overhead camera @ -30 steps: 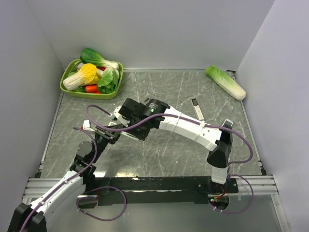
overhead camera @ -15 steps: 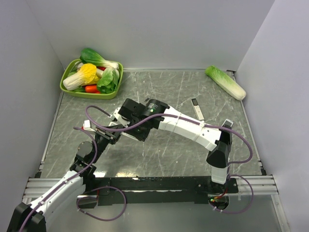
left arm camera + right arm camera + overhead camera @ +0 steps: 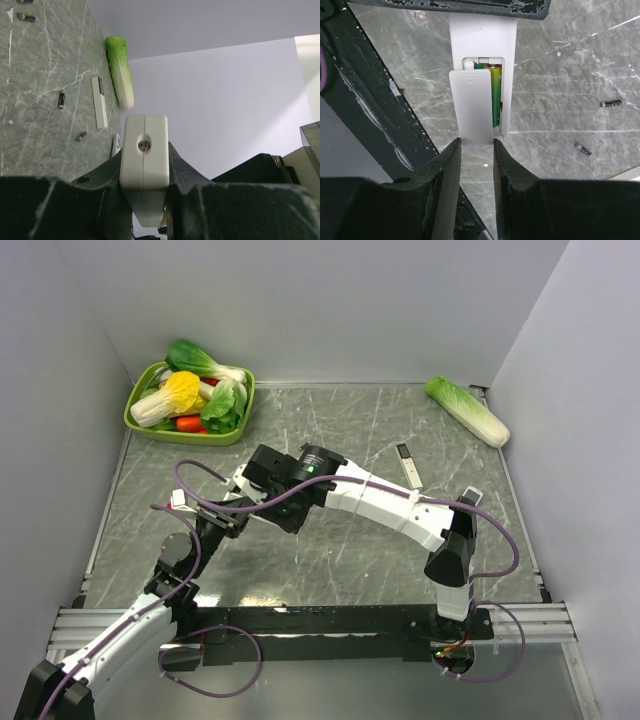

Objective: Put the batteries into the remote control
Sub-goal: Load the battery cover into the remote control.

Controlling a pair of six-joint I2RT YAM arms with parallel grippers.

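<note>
Left gripper (image 3: 145, 167) and right gripper (image 3: 476, 150) pinch remote control (image 3: 482, 40); both wrist views show batteries.

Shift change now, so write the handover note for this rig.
Left gripper: shut on remote, at its end.
Right gripper: shut on cover, which lies askew over the recess, not closed.
One green battery shows in the recess; a second is mostly hidden under the cover.
Not yet done, but batteries in.
Left: seat the cover, set remote down.
Four dark cells lie loose on table; not needed.
</note>
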